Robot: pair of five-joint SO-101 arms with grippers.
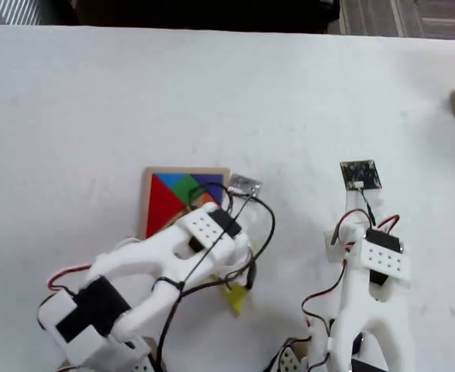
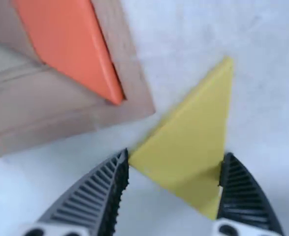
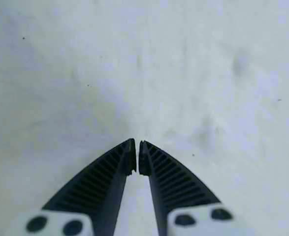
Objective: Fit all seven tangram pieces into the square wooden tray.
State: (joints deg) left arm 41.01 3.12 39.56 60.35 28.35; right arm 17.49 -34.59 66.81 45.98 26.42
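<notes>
My left claw point(image 2: 175, 160) is closed on the flat yellow triangle piece point(image 2: 193, 142). One ribbed black finger point(image 2: 112, 189) presses at one of its corners and the other finger sits against the opposite edge. I cannot tell whether the triangle rests on the white table point(image 1: 289, 101) or hangs just above it. Its long axis runs from between my fingers straight out away from my wrist, ending in a sharp corner that points outward. The slanted edge from the first finger to that far corner faces the square wooden tray point(image 2: 129, 64). The triangle lies just outside the tray's corner, near the rim and not touching it.

In the high view the yellow piece point(image 1: 235, 298) shows under my left arm, on the side of the tray point(image 1: 184, 172) nearest the arm bases.

An orange piece point(image 2: 70, 39) lies inside the tray with its pointed end tucked against the rim's inner corner, and bare wooden floor shows beside it. From above I also see the red triangle point(image 1: 165, 205), the green piece point(image 1: 184, 186) and the purple piece point(image 1: 210, 184) in the tray.

My right claw point(image 3: 137, 157) hangs over bare table well to the side, its tips pinched together on nothing.
</notes>
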